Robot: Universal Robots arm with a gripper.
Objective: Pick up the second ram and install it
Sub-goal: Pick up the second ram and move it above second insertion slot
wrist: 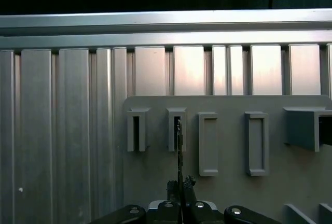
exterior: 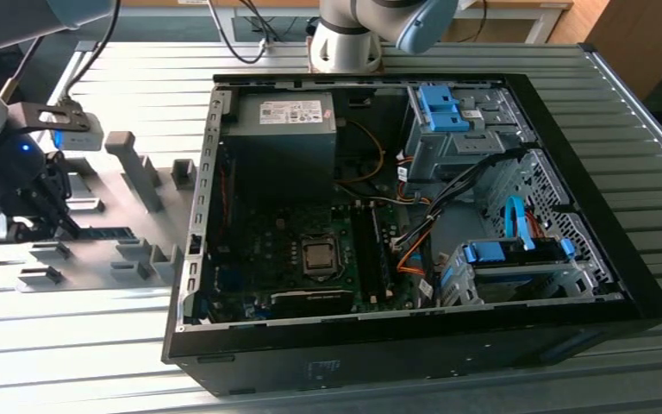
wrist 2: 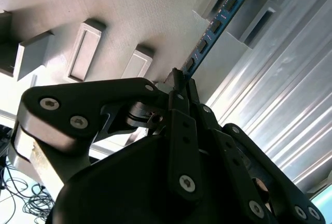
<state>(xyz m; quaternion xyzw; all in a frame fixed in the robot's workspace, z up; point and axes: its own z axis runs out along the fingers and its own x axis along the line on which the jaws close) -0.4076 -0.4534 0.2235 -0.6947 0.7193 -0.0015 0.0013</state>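
Gripper point(wrist 2: 179, 78) is pinched narrow on the near end of the second ram point(wrist 2: 213, 26); the exact contact is hidden behind the gripper body. The ram's far end is held above a slotted grey holder block point(wrist 2: 249, 11). In the first wrist view the ram point(wrist: 179, 146) is edge-on, a thin line reaching over a slot. In the exterior view the gripper point(exterior: 32, 222) sits low over the grey holder plate point(exterior: 90, 259) on the exterior view's left, well apart from the open PC case point(exterior: 653, 302), its tips lost in shadow
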